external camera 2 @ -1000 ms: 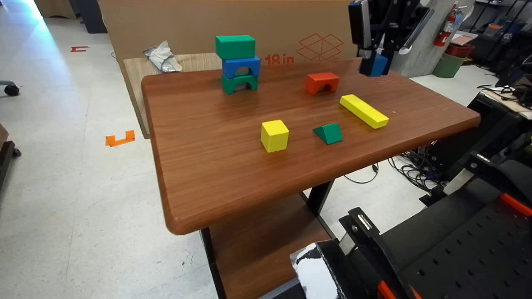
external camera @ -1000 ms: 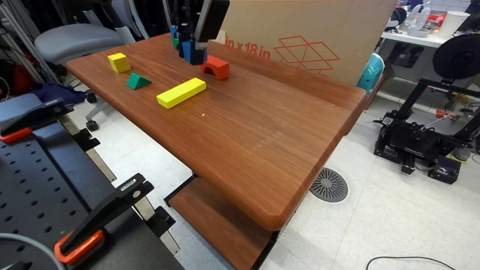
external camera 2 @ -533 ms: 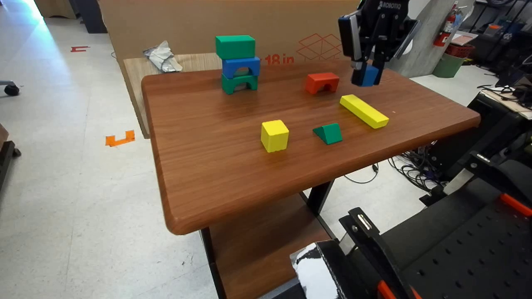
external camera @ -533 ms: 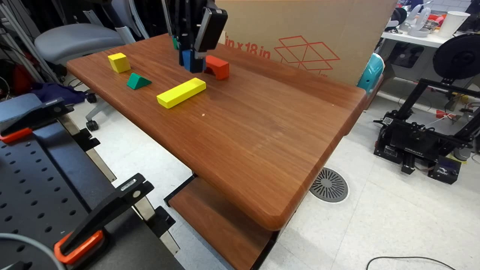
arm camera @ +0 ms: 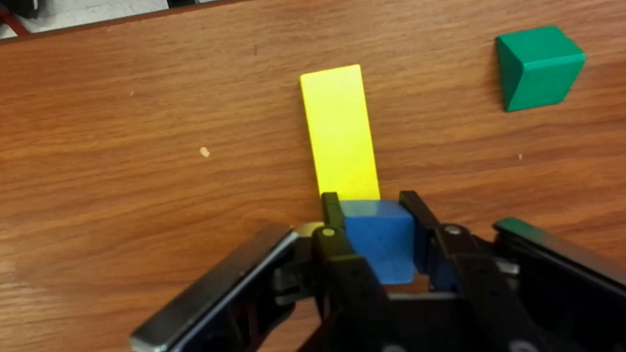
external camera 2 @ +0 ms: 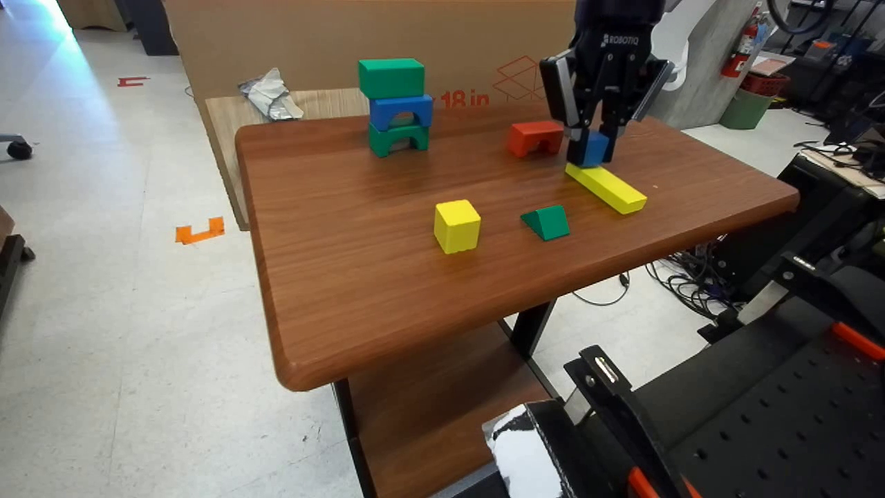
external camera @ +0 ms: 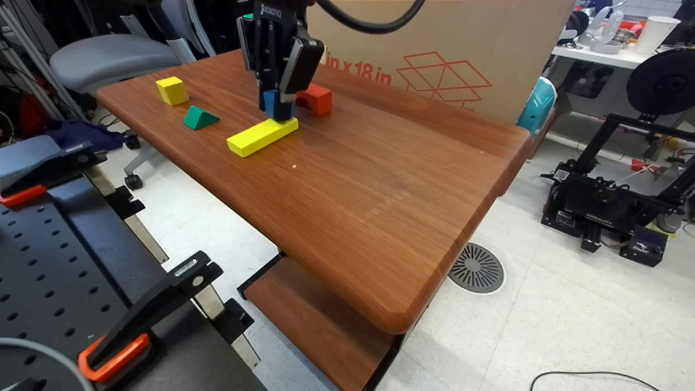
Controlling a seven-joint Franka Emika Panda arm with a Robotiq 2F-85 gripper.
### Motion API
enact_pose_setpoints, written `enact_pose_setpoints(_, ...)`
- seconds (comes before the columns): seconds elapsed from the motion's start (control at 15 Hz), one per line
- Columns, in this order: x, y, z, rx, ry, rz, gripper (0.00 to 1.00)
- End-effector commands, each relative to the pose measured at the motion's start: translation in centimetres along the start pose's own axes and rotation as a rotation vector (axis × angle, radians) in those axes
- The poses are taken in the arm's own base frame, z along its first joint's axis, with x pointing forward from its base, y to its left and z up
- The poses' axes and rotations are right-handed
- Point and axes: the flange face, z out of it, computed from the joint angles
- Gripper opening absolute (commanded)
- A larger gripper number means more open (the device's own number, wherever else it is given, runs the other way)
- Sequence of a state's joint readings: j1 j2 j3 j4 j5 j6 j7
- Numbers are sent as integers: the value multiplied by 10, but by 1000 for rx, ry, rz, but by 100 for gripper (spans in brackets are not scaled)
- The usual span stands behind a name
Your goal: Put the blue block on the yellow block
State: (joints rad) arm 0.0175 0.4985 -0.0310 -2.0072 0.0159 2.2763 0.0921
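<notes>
The blue block (arm camera: 384, 247) is a small blue cube held between the two fingers of my gripper (arm camera: 370, 208). It also shows in both exterior views (external camera: 270, 102) (external camera 2: 594, 149). The yellow block (arm camera: 340, 132) is a long flat bar lying on the table, also seen in both exterior views (external camera: 259, 139) (external camera 2: 613, 192). My gripper (external camera 2: 592, 153) points down and holds the blue block over the bar's end nearest the red arch. I cannot tell whether the blue block touches the bar. That end of the bar is hidden behind the fingers and the block.
A red arch block (external camera 2: 536, 138) stands close behind the gripper. A green triangular block (external camera 2: 546, 223) and a yellow cube (external camera 2: 457, 227) lie nearer the table's (external camera 2: 359, 290) front edge. A green and blue stack (external camera 2: 392, 79) stands farther off. A cardboard box (external camera: 434, 32) borders the back.
My gripper has come down with the blue block and moved toward the yellow block, from above and behind it to its far end. The other blocks have not moved.
</notes>
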Motion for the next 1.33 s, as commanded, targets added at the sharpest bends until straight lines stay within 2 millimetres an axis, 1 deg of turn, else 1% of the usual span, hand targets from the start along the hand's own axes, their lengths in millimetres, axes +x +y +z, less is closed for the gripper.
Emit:
enact_pose_setpoints(0.0, 8, -5, 3, -31, -5, 15, 8)
enact_pose_setpoints(0.4, 6, 0, 1, -33, -7, 18, 8)
enact_pose_setpoints(0.6, 5, 2, 5, -43, -9, 21, 8)
enact_pose_setpoints(0.67, 5, 1, 7, -50, -10, 23, 58)
enact_pose_setpoints(0.73, 6, 1, 7, -55, -11, 23, 59)
enact_pose_setpoints(0.8, 5, 1, 9, -62, -11, 25, 63)
enact_pose_setpoints(1.0, 2, 0, 11, -73, -12, 22, 87)
enact_pose_setpoints(1.13, -1, 0, 11, -75, -13, 16, 99)
enact_pose_setpoints(1.27, -8, 1, 6, -70, -11, 13, 100)
